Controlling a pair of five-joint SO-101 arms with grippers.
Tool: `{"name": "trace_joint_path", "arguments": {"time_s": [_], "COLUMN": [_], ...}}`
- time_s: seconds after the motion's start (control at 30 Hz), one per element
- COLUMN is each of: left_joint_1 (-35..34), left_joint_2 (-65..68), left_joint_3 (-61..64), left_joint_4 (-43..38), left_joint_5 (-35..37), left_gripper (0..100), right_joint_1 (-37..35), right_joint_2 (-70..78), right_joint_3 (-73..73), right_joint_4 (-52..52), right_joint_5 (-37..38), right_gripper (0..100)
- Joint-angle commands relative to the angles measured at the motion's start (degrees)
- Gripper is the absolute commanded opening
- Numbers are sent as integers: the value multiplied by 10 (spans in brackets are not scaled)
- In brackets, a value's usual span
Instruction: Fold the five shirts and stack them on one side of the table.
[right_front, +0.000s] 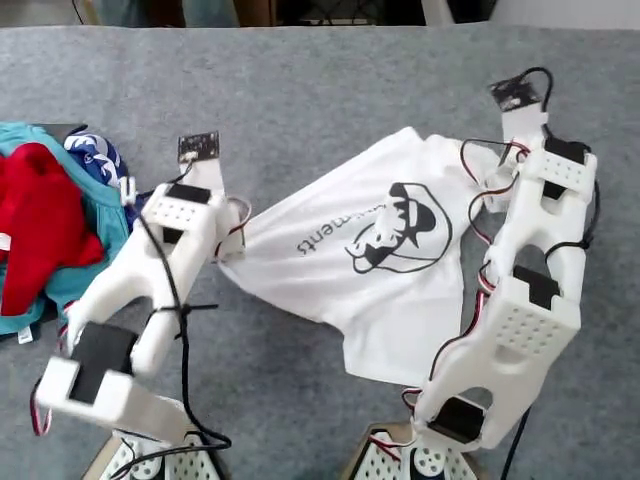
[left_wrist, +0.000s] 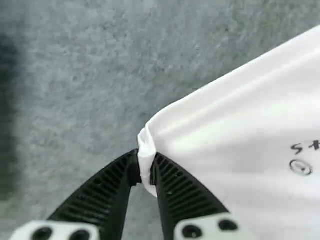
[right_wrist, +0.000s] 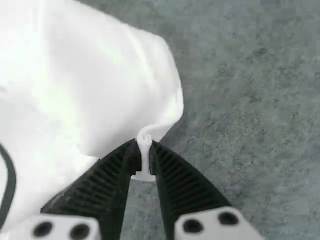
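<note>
My left gripper (left_wrist: 145, 169) and right gripper (right_wrist: 144, 159) each pinch an edge of the white shirt (right_front: 330, 290), mid-frame.

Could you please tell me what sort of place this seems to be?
Probably a robotics lab or workshop bench: a table covered in grey felt-like cloth, the robot's left pincer and right pincer each shut on a white shirt, and a pile of coloured shirts at one side.

White arms (right_front: 530, 310), black ribbed fingers (left_wrist: 106, 191) (screwed bases), black cables (right_front: 182, 345)
</note>
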Motion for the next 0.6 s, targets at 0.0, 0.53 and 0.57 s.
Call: {"name": "trace_joint_path", "arguments": {"time_s": [0.0,0.53,0.57], "left_joint_1": [-10,-10,-10], "left_joint_2": [-111,-578,-578], "left_joint_3": [71,233,230], "left_joint_4": [24,258,258], "left_joint_5": [-63,-381,-399], "left_gripper": [27,30,31], "right_joint_1": [-13,-42,-47], "right_joint_2": [-58,-257,-255], "right_joint_3": [-10,36,48], "right_joint_4": [55,335,321], "right_joint_5": [63,270,271], "right_gripper": [14,14,14]}}
